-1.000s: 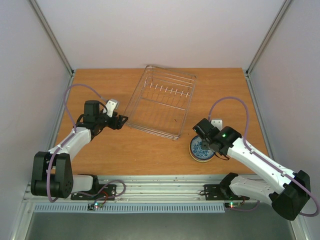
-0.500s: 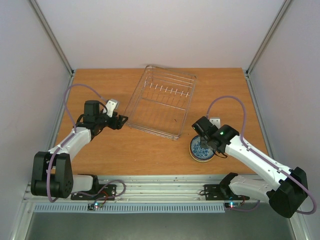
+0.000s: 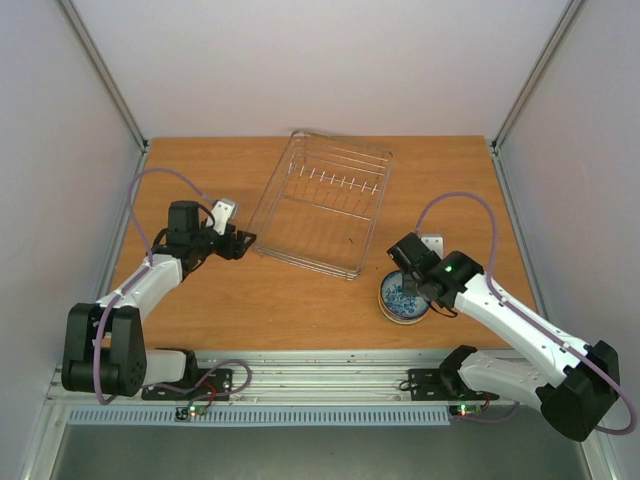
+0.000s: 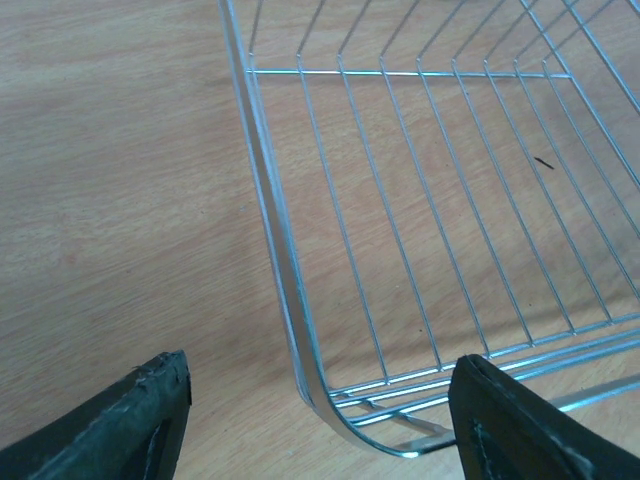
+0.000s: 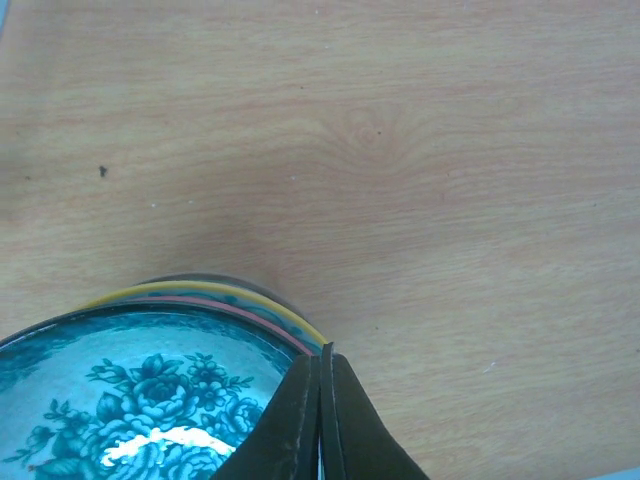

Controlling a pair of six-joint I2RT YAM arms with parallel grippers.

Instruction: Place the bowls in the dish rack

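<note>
A stack of bowls (image 3: 401, 300) sits on the table near the front right. The top bowl (image 5: 150, 400) is blue-and-white with a flower pattern; a pink rim and a yellow rim (image 5: 200, 291) show below it. My right gripper (image 3: 407, 279) (image 5: 322, 352) is shut above the top bowl's rim at its right side. The dish rack (image 3: 272, 190) lies empty in the middle of the table. My left gripper (image 3: 245, 242) (image 4: 320, 400) is open, one finger on each side of the rack's near-left corner (image 4: 270, 200), not touching it.
The wooden table (image 3: 260, 300) is bordered by white walls on three sides and a metal rail along the front. The rack's near right corner lies close to the bowl stack.
My right gripper has shifted slightly above the bowl's rim, and the top bowl has not moved. The left arm and the rack have not moved.
</note>
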